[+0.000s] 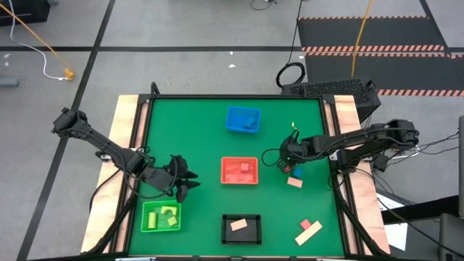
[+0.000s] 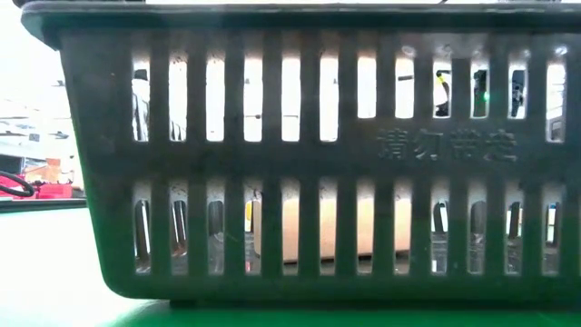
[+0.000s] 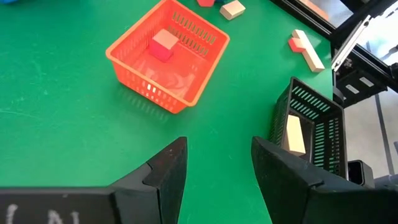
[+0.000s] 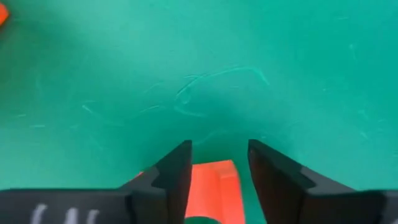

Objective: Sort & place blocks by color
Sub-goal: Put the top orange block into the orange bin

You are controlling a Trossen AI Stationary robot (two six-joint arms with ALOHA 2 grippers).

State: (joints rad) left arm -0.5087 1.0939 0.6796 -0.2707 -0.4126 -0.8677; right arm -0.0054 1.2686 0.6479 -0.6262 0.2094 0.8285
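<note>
- Blocks mostly sorted already: yellow pieces [image 1: 169, 214] in the green bin [image 1: 148, 224] at 7 o'clock, one tan block [image 1: 238, 225] in the black bin [image 1: 241, 237] at 6, a pinkish cube [image 1: 245, 168] in the red bin [image 1: 225, 179] at centre.
- Loose pieces on the green mat [image 1: 196, 130]: a small cluster [image 1: 295, 177] right of centre at 3 o'clock, plus a tan bar and red piece [image 1: 308, 230] at 5.
- Right gripper [image 1: 284, 162] sits low over that cluster; the wrist view shows its fingers [image 4: 171, 177] parted, with a red-orange block [image 4: 214, 186] between them. Cannot tell whether the pads actually touch it.
- Risk: a half-made grip lets the block slip or tip as the arm lifts.
- Risk: neighbouring blue and tan pieces lie just beside it; a finger could shove them.
- Left gripper [image 1: 186, 182] waits at 8 o'clock, partly open, holding nothing.
- Risk: both arms head for the red bin and crowd each other.
</note>
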